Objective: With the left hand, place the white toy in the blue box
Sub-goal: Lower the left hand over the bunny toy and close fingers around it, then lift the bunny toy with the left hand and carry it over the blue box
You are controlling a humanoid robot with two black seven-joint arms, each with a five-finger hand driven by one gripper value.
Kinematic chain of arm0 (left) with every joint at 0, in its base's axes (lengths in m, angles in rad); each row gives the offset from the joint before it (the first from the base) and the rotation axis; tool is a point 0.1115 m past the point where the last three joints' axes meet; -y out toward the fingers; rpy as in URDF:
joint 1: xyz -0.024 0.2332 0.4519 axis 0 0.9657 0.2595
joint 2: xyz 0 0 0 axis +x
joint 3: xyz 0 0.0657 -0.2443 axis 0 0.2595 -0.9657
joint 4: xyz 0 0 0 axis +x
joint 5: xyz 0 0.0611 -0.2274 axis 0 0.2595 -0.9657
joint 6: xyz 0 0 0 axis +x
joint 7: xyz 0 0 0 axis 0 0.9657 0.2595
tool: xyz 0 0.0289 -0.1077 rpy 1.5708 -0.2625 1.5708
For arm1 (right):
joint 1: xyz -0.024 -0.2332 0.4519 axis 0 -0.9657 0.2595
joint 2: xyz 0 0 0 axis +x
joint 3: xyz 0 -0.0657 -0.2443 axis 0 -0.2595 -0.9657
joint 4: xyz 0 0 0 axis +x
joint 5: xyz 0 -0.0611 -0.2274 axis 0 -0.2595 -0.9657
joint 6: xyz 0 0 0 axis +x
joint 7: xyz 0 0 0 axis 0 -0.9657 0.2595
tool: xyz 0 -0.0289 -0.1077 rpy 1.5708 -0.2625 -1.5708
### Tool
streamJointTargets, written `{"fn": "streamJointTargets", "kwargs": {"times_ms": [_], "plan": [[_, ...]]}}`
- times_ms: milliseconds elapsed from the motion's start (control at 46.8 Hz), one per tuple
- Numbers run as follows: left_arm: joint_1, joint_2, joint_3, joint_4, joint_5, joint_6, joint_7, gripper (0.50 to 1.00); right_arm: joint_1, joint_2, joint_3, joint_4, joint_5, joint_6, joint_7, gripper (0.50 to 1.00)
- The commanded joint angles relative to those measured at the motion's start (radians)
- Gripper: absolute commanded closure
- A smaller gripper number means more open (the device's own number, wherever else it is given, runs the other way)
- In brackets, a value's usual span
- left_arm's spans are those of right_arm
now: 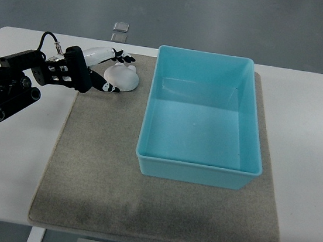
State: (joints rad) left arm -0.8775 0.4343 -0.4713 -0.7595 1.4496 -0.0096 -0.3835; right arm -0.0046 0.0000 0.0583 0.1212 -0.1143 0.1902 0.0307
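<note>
A: The white toy (122, 78), a small rounded plastic-looking lump, lies on the grey felt-like mat (102, 173) near the mat's far left corner, just beside the outer left wall of the light blue rectangular plastic box (197, 169). It sits on the mat, not in the box.

B: And the left hand (110, 70)?

A: The black-and-white fingered left hand reaches in from the tabletop's left edge. Its fingers spread around the toy's far and left sides. Whether they touch it or have closed on it cannot be told from this view; nothing is lifted.

B: So how far along is the task?

A: Early, by the look of it. The hand is at the toy, the grasp looks unsettled, and the box is empty. Gripping, lifting over the near wall and releasing inside all appear left to do.

B: The right arm?

A: Not visible. Two small clear squares (120, 31) lie beyond the white tabletop's (312, 145) far edge.
</note>
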Motion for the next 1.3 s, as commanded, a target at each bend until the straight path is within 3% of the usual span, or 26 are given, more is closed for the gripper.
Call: {"fn": "streamJointTargets", "kwargs": {"times_ms": [0, 192, 385, 428, 449, 620, 791, 983, 1283], "plan": [[0.0, -0.002, 0.0, 0.011, 0.037, 0.005, -0.002, 0.684, 0.0, 0.0, 0.0, 0.0, 0.001, 0.0, 0.0, 0.564], [0.0, -0.003, 0.022, 0.012, 0.08, 0.045, 0.0, 0.724, 0.0, 0.0, 0.0, 0.0, 0.001, 0.0, 0.0, 0.564], [0.002, -0.009, 0.023, 0.009, 0.078, 0.046, 0.0, 0.896, 0.0, 0.0, 0.0, 0.0, 0.001, 0.0, 0.0, 0.564], [0.002, -0.009, 0.026, 0.009, 0.078, 0.046, 0.0, 0.981, 0.0, 0.0, 0.0, 0.0, 0.001, 0.0, 0.0, 0.564], [0.002, -0.009, 0.026, 0.008, 0.078, 0.045, 0.0, 1.0, 0.0, 0.0, 0.0, 0.0, 0.001, 0.0, 0.0, 0.564], [0.0, -0.008, 0.013, -0.001, 0.057, 0.049, 0.0, 1.0, 0.0, 0.0, 0.0, 0.0, 0.001, 0.0, 0.0, 0.564], [-0.021, 0.021, -0.023, -0.026, -0.003, 0.112, -0.002, 1.0, 0.0, 0.0, 0.0, 0.0, 0.001, 0.0, 0.0, 0.564], [-0.044, 0.1, -0.13, -0.213, -0.037, 0.112, -0.002, 1.0, 0.0, 0.0, 0.0, 0.0, 0.001, 0.0, 0.0, 0.564], [-0.037, 0.095, -0.132, -0.461, -0.029, 0.088, -0.017, 1.0, 0.0, 0.0, 0.0, 0.0, 0.001, 0.0, 0.0, 0.564]]}}
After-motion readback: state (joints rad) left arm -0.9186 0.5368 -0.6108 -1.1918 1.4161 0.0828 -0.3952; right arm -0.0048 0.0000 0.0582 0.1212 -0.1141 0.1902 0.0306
